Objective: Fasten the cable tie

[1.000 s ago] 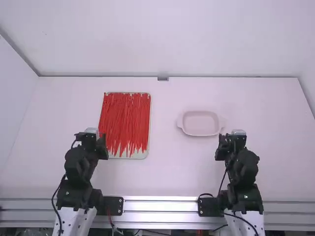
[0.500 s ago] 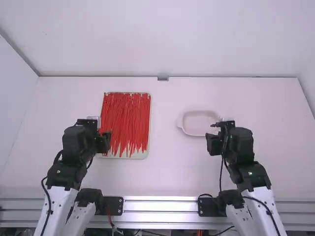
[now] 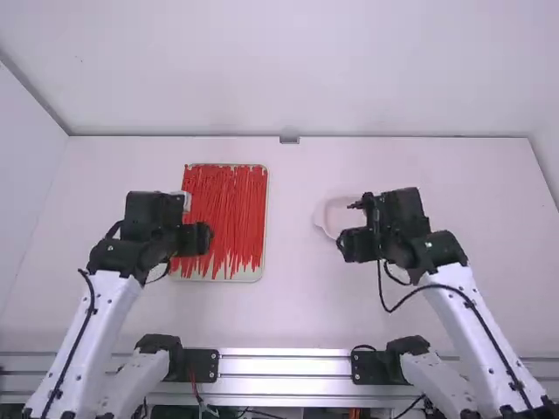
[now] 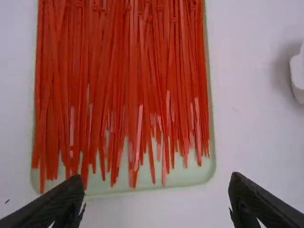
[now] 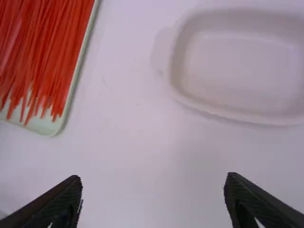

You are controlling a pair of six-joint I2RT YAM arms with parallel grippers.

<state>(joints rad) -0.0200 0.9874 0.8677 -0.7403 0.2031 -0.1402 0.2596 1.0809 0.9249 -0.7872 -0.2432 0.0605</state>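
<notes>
Many red cable ties (image 3: 223, 216) lie side by side on a pale green tray (image 3: 253, 276) left of the table's middle. My left gripper (image 3: 197, 238) hovers over the tray's near left part, open and holding nothing. In the left wrist view the cable ties (image 4: 118, 85) fan out over the tray (image 4: 190, 175), with the left gripper (image 4: 154, 209) spread wide above the near rim. My right gripper (image 3: 348, 245) hangs open above the near edge of a white dish (image 3: 330, 209). The right gripper (image 5: 152, 204) is over bare table between the dish (image 5: 237, 66) and the tray corner (image 5: 45, 126).
The white dish has small handles and nothing in it; the right arm covers much of it in the high view. A white wall (image 3: 288, 61) bounds the table at the back. Bare table (image 3: 297, 297) lies between the tray and the dish.
Both arms have risen from their folded pose near the front rail and stretched forward, the left over the tray, the right toward the dish. Both grippers hold nothing.
</notes>
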